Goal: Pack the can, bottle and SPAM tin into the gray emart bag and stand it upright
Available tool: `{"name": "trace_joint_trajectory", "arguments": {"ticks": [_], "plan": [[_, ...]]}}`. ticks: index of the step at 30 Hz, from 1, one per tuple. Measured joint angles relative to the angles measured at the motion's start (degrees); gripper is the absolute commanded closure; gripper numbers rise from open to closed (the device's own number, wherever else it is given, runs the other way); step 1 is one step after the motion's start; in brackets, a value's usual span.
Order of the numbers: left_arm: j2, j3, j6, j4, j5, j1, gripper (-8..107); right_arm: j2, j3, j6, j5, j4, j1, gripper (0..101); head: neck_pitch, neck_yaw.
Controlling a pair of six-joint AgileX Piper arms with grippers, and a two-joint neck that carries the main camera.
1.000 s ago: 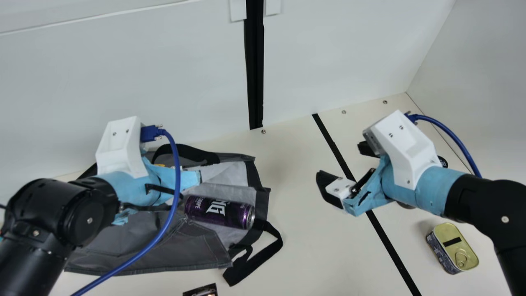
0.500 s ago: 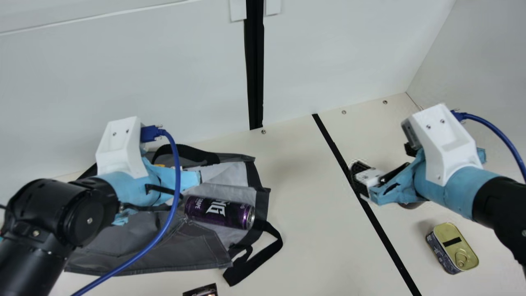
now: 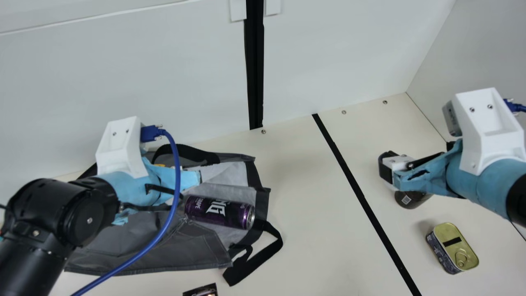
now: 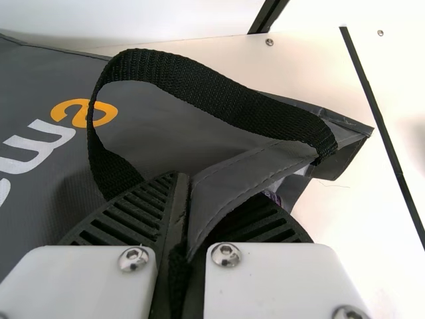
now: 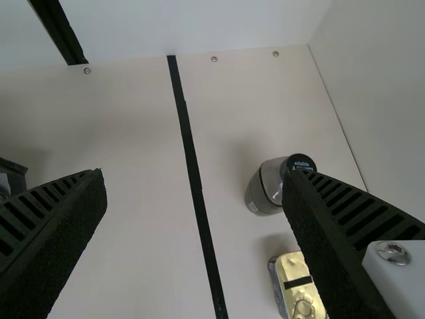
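The right tool (image 3: 418,155), spread wide and gripping nothing, hung near the bottle (image 3: 411,199), which stood beside the SPAM tin (image 3: 455,247) on the cream surface (image 3: 312,230) below white walls (image 3: 337,53). The left tool (image 3: 181,179) was clamped on the edge of the gray emart bag (image 3: 144,250), where the purple can (image 3: 220,211) lay sideways on the pale lining, near that tool.
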Motion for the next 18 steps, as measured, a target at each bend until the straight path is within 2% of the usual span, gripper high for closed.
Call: {"name": "trace_joint_trajectory", "arguments": {"ticks": [7, 12, 18], "plan": [[0.0, 0.0, 0.0, 0.0, 0.0, 0.0, 107, 0.0, -3.0, 6.9, 4.8, -5.6, 3.3, 6, -0.1, 0.0], [0.0, 0.0, 0.0, 0.0, 0.0, 0.0, 107, -0.7, -0.6, 10.5, 4.9, -7.9, 4.0, 6, -0.1, 0.0], [0.0, 0.0, 0.0, 0.0, 0.0, 0.0, 107, -2.3, 1.8, 11.7, 4.8, -8.6, 2.7, 6, 0.0, 0.0]]}}
